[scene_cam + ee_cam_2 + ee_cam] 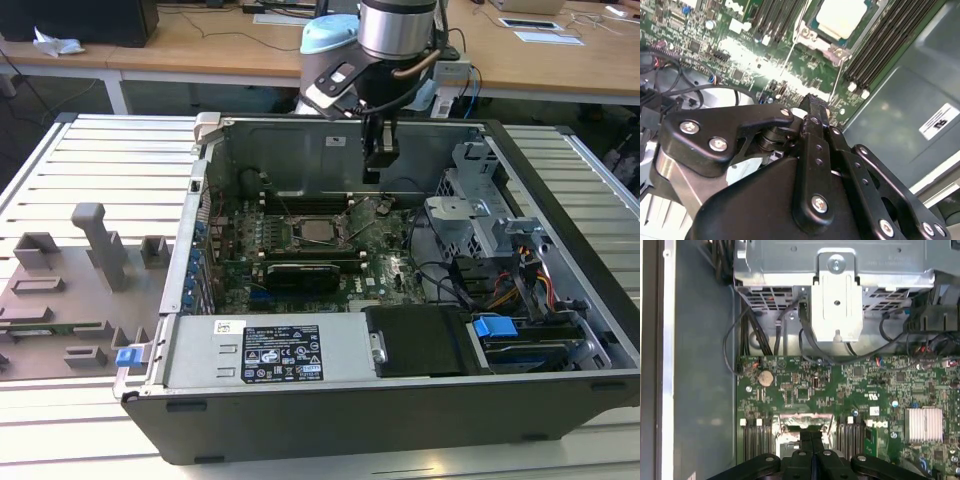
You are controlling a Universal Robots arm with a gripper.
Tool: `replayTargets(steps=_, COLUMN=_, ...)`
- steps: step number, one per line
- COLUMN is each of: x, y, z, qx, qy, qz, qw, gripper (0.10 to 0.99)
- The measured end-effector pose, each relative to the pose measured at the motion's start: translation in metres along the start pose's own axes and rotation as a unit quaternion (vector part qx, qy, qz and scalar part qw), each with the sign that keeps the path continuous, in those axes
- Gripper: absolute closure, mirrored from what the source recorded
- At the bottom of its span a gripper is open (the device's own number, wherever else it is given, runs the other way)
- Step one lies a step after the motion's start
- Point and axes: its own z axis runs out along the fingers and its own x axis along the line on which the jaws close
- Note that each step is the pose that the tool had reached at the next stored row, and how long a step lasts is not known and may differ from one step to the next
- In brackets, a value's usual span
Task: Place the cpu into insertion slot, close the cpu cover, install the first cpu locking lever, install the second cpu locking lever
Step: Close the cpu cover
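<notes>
The cpu lies in the insertion slot on the green motherboard inside the open case. In the second wrist view its silvery top shows through the window of the cpu cover, whose frame lies flat around it. Two thin wire locking levers stick out from the socket's side. My gripper hangs above the board, toward the exterior view's right of the socket and touching nothing. Its black fingers are shut with nothing between them in both wrist views. They hide part of the socket.
Black memory slots flank the socket. A long black card lies in front of it. A metal drive cage and cables fill the case's right side. Its walls ring the board. A grey fixture stands outside on the left.
</notes>
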Motion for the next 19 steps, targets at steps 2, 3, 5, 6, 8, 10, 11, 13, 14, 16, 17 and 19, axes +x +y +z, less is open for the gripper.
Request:
replayTargets(steps=2, x=0.0002, y=0.0092, z=0.0003, qx=0.0006, qy=0.0000, qz=0.000, qw=1.0000, gripper=0.980)
replayTargets(steps=3, x=0.0003, y=0.0140, z=0.0004, qx=0.0008, qy=-0.0001, qz=0.000, qw=1.0000, gripper=0.980)
replayTargets(steps=5, x=0.0004, y=0.0189, z=0.0006, qx=0.0010, qy=0.0000, qz=0.000, qw=1.0000, gripper=0.980)
replayTargets(steps=6, x=0.0004, y=0.0205, z=0.0007, qx=0.0011, qy=0.0000, qz=0.000, qw=1.0000, gripper=0.980)
replayTargets(steps=8, x=0.0006, y=0.0252, z=0.0008, qx=0.0014, qy=0.0000, qz=0.000, qw=1.0000, gripper=0.980)
replayTargets(steps=10, x=0.0006, y=0.0280, z=0.0009, qx=0.0015, qy=-0.0001, qz=0.000, qw=1.0000, gripper=0.980)
replayTargets(steps=11, x=0.0006, y=0.0293, z=0.0009, qx=0.0016, qy=-0.0001, qz=0.000, qw=1.0000, gripper=0.980)
replayTargets(steps=13, x=0.0007, y=0.0317, z=0.0010, qx=0.0016, qy=0.0000, qz=0.000, qw=1.0000, gripper=0.980)
replayTargets(steps=14, x=0.0007, y=0.0324, z=0.0011, qx=0.0017, qy=-0.0001, qz=0.000, qw=1.0000, gripper=0.980)
replayTargets(steps=16, x=0.0007, y=0.0337, z=0.0012, qx=0.0017, qy=-0.0001, qz=0.000, qw=1.0000, gripper=0.980)
replayTargets(steps=17, x=0.0007, y=0.0341, z=0.0014, qx=0.0018, qy=-0.0001, qz=0.000, qw=1.0000, gripper=0.980)
replayTargets(steps=19, x=0.0007, y=0.0354, z=0.0024, qx=0.0019, qy=0.0000, qz=0.000, qw=1.0000, gripper=0.980)
